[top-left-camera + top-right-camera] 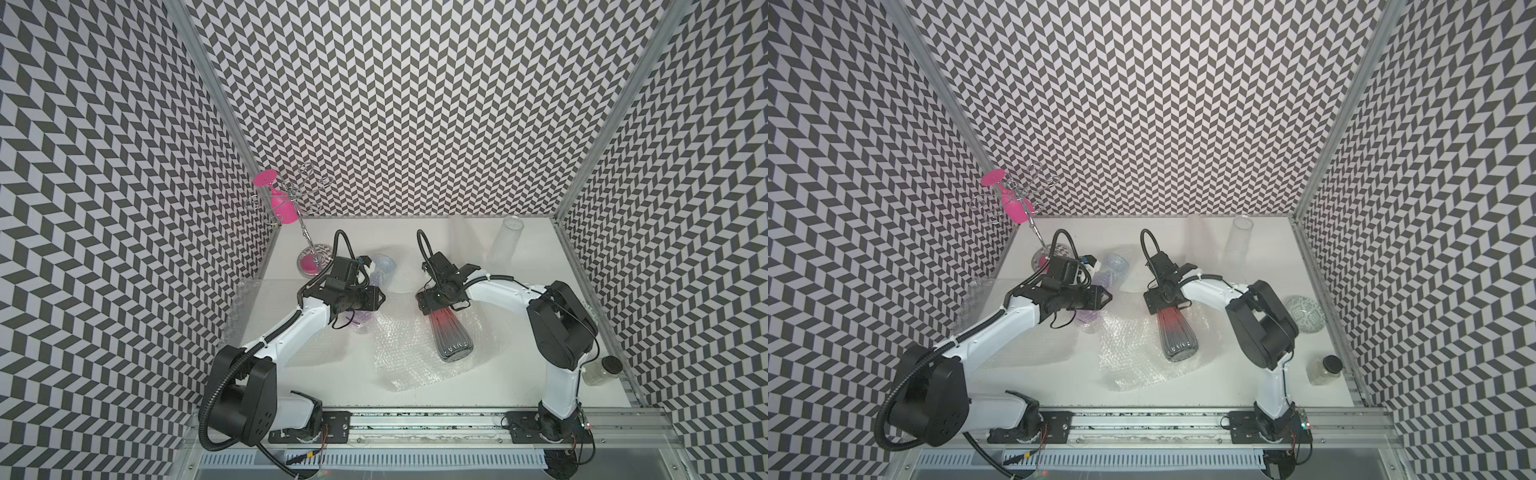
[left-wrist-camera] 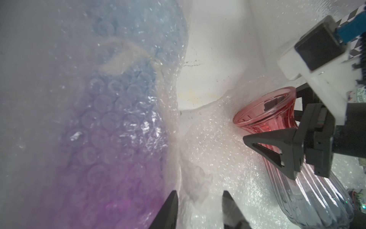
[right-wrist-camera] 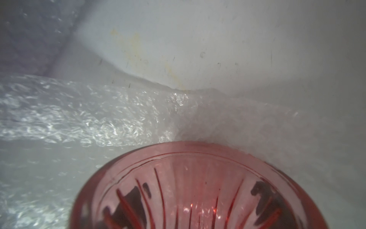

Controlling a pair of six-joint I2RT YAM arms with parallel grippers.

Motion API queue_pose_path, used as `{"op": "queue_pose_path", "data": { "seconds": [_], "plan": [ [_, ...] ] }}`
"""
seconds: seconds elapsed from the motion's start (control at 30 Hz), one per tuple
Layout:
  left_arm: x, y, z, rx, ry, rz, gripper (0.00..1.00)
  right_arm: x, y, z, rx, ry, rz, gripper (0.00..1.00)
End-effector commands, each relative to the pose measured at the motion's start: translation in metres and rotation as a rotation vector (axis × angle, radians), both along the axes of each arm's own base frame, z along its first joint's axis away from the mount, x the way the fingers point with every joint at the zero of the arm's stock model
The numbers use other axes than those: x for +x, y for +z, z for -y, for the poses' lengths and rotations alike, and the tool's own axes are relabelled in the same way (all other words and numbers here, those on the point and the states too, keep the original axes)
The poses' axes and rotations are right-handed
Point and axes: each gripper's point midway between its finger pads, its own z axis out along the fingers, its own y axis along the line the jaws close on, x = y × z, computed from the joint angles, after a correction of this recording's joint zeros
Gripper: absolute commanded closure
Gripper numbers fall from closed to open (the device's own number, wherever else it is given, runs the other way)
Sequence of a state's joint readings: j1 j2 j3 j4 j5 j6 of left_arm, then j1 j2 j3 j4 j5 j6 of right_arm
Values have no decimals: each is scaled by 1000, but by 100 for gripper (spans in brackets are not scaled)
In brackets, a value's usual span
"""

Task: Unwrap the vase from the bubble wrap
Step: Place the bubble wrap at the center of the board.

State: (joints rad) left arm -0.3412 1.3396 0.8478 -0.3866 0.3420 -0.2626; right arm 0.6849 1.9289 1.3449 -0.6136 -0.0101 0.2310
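A ribbed glass vase, red at the neck and grey at the base, lies bare on a spread sheet of bubble wrap. My right gripper stands over its flared mouth, jaws wide apart on either side of the neck, one finger in front of it. A second vase, blue fading to purple, lies inside bubble wrap to the left. My left gripper is beside it, open, with a loose fold of wrap between its fingertips.
A wire rack holding a pink wine glass stands at the back left. A tall clear cylinder stands at the back right. A patterned round vase and a black-lidded jar are at the right edge. Crumpled wrap lies far left.
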Motion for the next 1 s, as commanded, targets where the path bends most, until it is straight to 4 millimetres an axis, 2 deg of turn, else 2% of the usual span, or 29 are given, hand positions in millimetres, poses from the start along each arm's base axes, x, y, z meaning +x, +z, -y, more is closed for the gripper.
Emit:
{"op": "queue_pose_path", "data": {
  "seconds": [0.0,0.2,0.5,0.77,0.83,0.97],
  "plan": [
    [3,13,3,-51,-8,68,61,-9,-18,8,-75,-18,-48,10],
    [-3,11,4,-79,-26,81,61,-9,-13,13,-121,-36,-45,14],
    [-5,11,8,-88,-57,81,61,-15,-7,20,-148,-59,-11,29],
    [-7,11,8,-97,-57,81,61,-19,-8,16,-131,-56,-11,65],
    [-9,10,8,-101,-56,75,61,-18,4,11,-99,-42,13,79],
    [-13,7,7,-103,-50,65,61,-10,46,0,8,-25,119,90]
  ]
}}
